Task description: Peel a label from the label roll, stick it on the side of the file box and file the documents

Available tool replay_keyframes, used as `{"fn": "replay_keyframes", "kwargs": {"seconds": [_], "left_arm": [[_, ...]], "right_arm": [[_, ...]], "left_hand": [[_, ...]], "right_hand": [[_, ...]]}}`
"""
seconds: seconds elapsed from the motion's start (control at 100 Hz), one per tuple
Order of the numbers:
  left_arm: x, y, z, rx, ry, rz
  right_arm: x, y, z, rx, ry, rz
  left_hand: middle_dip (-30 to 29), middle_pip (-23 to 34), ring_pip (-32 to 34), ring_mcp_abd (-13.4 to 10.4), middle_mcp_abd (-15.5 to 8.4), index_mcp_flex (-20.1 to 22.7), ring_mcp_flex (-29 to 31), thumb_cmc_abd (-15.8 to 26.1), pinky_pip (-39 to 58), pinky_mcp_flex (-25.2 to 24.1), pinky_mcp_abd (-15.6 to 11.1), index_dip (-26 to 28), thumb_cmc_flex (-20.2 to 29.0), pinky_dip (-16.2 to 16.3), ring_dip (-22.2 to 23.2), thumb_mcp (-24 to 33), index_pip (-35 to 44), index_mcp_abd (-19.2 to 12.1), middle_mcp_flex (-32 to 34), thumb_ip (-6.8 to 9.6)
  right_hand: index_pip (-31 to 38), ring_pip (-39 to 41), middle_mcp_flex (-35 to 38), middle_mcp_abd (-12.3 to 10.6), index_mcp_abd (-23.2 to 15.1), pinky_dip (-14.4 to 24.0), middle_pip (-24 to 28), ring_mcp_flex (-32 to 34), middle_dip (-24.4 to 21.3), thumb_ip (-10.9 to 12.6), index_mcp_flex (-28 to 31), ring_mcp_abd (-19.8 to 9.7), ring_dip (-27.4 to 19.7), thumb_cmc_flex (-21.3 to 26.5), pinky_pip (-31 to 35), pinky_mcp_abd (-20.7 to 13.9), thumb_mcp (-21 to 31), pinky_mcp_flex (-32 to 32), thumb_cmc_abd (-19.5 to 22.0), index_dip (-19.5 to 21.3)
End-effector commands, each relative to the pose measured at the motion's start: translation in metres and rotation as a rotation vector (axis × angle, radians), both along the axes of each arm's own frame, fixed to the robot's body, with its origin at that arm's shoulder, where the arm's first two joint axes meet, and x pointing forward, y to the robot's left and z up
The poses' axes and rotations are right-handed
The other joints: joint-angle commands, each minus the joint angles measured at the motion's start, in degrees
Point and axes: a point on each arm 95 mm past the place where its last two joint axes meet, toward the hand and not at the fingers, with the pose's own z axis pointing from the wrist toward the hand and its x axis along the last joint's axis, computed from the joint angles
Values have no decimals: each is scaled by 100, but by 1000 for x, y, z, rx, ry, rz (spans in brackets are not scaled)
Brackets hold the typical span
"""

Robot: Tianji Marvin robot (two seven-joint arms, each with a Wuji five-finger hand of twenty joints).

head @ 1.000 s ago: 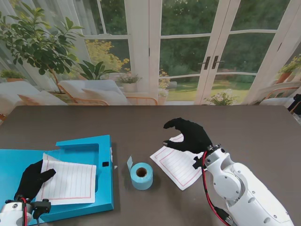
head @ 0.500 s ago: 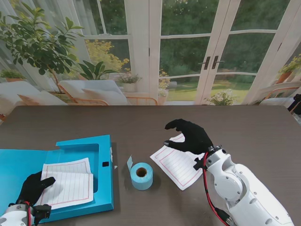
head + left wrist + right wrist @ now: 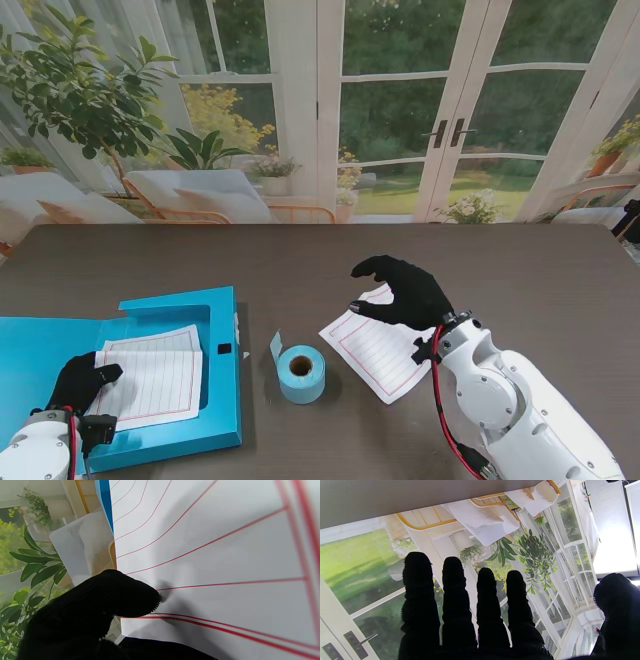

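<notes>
Our left hand [image 3: 82,385] grips a ruled sheet [image 3: 155,375] over the open blue file box [image 3: 215,305] at the left of the desk [image 3: 300,260]. In the left wrist view a black thumb [image 3: 130,593] presses on the sheet's red-lined face, the paper bowing around it. The fingers behind the sheet are hidden, so we cannot tell how they are set.

Our right hand [image 3: 405,290] hovers over the second ruled sheet [image 3: 375,350] lying on the desk right of centre. Its four fingers [image 3: 420,585] are stretched out and slightly apart, the thumb off to one side, and it holds nothing.

The blue label roll [image 3: 301,373] stands on the desk between the file box and the second sheet, a short tab of label sticking up from it.

Compared with a second ago, the left hand has moved lower and shifted slightly right, and the sheet it holds has come down and curled. The right hand, roll and second sheet are unchanged.
</notes>
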Motion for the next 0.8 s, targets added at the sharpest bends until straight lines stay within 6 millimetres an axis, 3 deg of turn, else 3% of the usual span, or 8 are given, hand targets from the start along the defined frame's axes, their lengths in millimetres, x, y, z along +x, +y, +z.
{"fn": "replay_keyframes", "kwargs": {"seconds": [0.0, 0.13, 0.24, 0.39, 0.53, 0.58, 0.63, 0.79], "left_arm": [[6, -2, 3, 0, -3, -13], [14, -2, 6, -5, 11, -11], [19, -2, 7, 16, 37, -32], [24, -4, 7, 21, 55, -44], [24, -7, 8, 22, 89, -54], [24, -7, 10, 29, 111, -61], [23, -8, 11, 33, 145, -66], [22, -12, 18, 58, 241, -73]], "right_arm": [[-2, 3, -3, -3, 15, 10], [-2, 2, -4, 2, 21, 9], [-2, 2, -5, 2, 23, 10], [-2, 1, -7, 10, 29, 6], [-2, -1, -8, 11, 33, 4], [-2, -1, -8, 12, 35, 4], [-2, -1, -8, 13, 35, 4], [-2, 0, -9, 12, 34, 9]], "left_hand": [[44, -126, -159, 260, -25, -153, -157, -156, -192, -293, -24, -74, 269, 144, 70, -59, -5, 167, -142, -498], [-69, -570, -607, 417, 135, -246, -501, -238, -478, -626, -30, -263, 503, 226, 68, -134, -293, 205, -361, -1494], [-248, -1070, -1096, 506, 263, -252, -840, -214, -746, -986, -100, -599, 487, 155, -49, -90, -709, 211, -544, -1777], [-487, -1662, -1690, 608, 415, -74, -1183, -61, -1094, -1458, -165, -722, 241, -203, -275, 92, -1660, 246, -679, -1189], [-1200, -1433, -2164, 695, 575, 90, -1455, 612, -1266, -1812, -224, -602, -228, -600, -417, -230, -2425, 318, -1147, 258], [-1799, -1436, -2431, 719, 627, 131, -1621, 814, -1339, -1989, -285, -479, -278, -733, -514, -546, -2828, 351, -1392, 619], [-2885, -1482, -2733, 752, 709, 112, -1843, 1034, -1486, -2237, -398, -554, -362, -899, -634, -898, -3193, 373, -1622, 608], [-3351, -1982, -3505, 731, 824, 0, -2436, 1322, -2137, -2743, -658, -971, -547, -1167, -903, -1338, -4086, 427, -2068, 298]], "right_hand": [[0, 61, 1, 98, 72, 48, -14, 189, 13, 93, -62, 10, 64, 135, 35, 64, -111, -1927, 161, 116], [7, 65, 4, 121, 76, 51, -14, 181, 10, 94, -66, 2, 65, 155, 29, 72, -122, -1936, 170, 116], [10, 70, 3, 114, 75, 54, -14, 182, 8, 94, -68, 8, 66, 155, 28, 68, -132, -1938, 179, 116], [12, 75, -7, 129, 84, 59, -15, 179, 7, 96, -68, 4, 67, 164, 23, 64, -141, -1956, 184, 115], [12, 75, -11, 145, 90, 65, -16, 170, 4, 97, -65, 6, 66, 182, 18, 71, -147, -1961, 176, 112], [12, 73, -9, 144, 96, 67, -15, 162, 4, 97, -64, 17, 65, 180, 17, 72, -151, -1963, 178, 112], [11, 75, -7, 146, 102, 68, -13, 164, 4, 97, -65, 18, 66, 187, 14, 72, -151, -1969, 180, 111], [13, 83, -2, 154, 99, 76, -6, 171, 5, 98, -74, 8, 67, 203, 15, 68, -157, -1966, 168, 110]]}}
